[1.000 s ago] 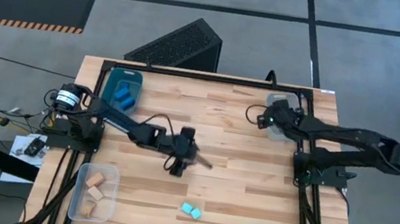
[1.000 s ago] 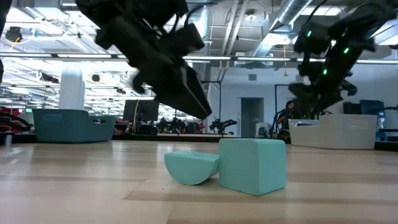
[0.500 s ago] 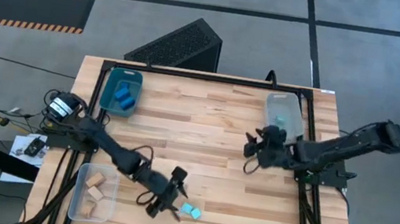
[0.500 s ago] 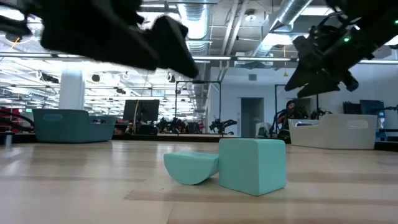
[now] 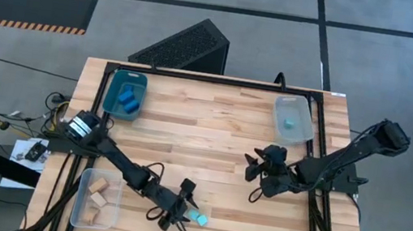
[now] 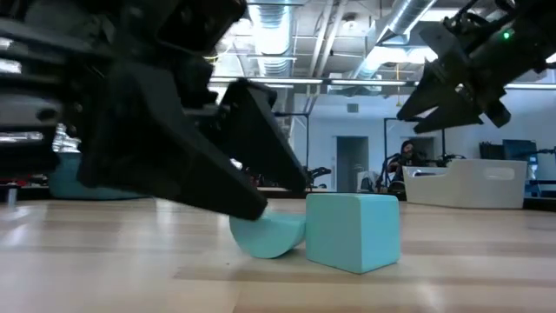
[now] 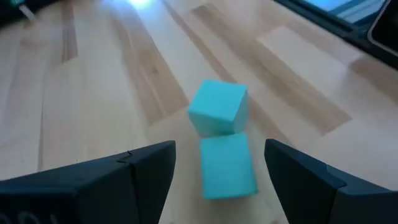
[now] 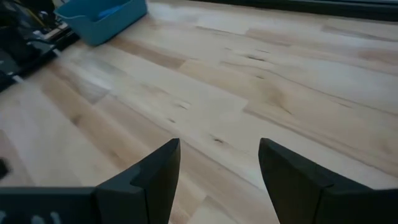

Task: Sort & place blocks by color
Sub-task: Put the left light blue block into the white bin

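High view showed the left pincer (image 5: pixel 180 216) released, fingers spread just beside two turquoise blocks (image 5: pixel 197 218) that touched each other near the worktop's (image 5: pixel 220 134) front edge. Well apart, the right pincer (image 5: pixel 253 167) hung released over bare wood.

Two turquoise blocks (image 5: pixel 197 217) lie loose on the desk (image 5: pixel 220 134). Three bins stand on it: a teal bin (image 5: pixel 116 79) with blue blocks, a clear bin (image 5: pixel 81 207) with three tan blocks, and a second clear bin (image 5: pixel 284 102) with turquoise inside.
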`<state>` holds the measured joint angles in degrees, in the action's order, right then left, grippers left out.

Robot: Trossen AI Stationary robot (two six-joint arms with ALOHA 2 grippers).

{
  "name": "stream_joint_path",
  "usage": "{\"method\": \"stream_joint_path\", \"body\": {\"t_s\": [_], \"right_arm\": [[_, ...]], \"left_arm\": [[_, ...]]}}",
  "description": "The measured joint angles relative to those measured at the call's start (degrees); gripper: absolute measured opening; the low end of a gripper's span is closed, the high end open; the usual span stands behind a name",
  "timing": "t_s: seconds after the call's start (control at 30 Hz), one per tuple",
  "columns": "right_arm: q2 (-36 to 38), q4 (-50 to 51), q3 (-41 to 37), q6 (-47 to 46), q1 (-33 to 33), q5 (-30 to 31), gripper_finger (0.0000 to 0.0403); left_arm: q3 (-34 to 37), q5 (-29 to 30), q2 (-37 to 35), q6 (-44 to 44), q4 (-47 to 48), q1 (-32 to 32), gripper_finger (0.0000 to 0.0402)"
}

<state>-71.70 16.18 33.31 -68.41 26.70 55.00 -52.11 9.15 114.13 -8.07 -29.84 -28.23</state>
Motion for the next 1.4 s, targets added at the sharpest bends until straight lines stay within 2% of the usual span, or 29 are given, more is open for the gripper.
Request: {"method": "stream_joint_path", "body": {"t_s": [0.27,0.37,0.57,0.67,0.77,0.87,1.0,1.17,1.27,1.4], "right_arm": [[0.0,0.0,2.5,1.4,-0.1,0.0,0.0239],[0.0,0.0,2.9,1.4,-0.1,0.1,0.0239],[0.0,-0.3,3.2,1.6,-0.1,0.2,0.0239],[0.0,-0.5,3.2,1.6,-0.1,0.2,0.0239],[0.0,-0.7,3.2,1.6,-0.1,0.0,0.0239],[0.0,-3.4,3.2,3.9,-0.1,-1.1,0.0239],[-0.5,-10.2,3.2,9.1,0.3,-1.3,0.0239],[-4.0,-21.4,3.2,11.8,0.8,-1.4,0.0239],[-7.3,-26.9,3.1,12.0,0.8,-4.2,0.0239],[-10.7,-36.8,3.0,15.7,-0.2,-9.4,0.0239]], "left_arm": [[0.0,-3.9,0.3,3.5,3.8,1.6,0.0234],[0.0,-4.0,0.3,4.3,3.8,1.6,0.021],[0.0,-4.4,0.3,5.6,2.8,2.0,0.0125],[0.0,-4.4,0.3,5.6,2.9,2.8,0.0096],[0.0,-4.3,0.3,5.8,2.9,4.1,0.0089],[0.0,-4.2,0.2,5.7,2.9,5.6,0.0101],[0.0,-1.2,-1.7,4.2,4.0,8.0,0.0114],[-0.1,7.6,-8.5,0.1,5.6,10.5,0.01],[0.0,12.0,-12.2,-4.1,6.2,11.4,0.0096],[-0.1,13.9,-15.1,-9.8,6.4,11.9,0.0102]]}}
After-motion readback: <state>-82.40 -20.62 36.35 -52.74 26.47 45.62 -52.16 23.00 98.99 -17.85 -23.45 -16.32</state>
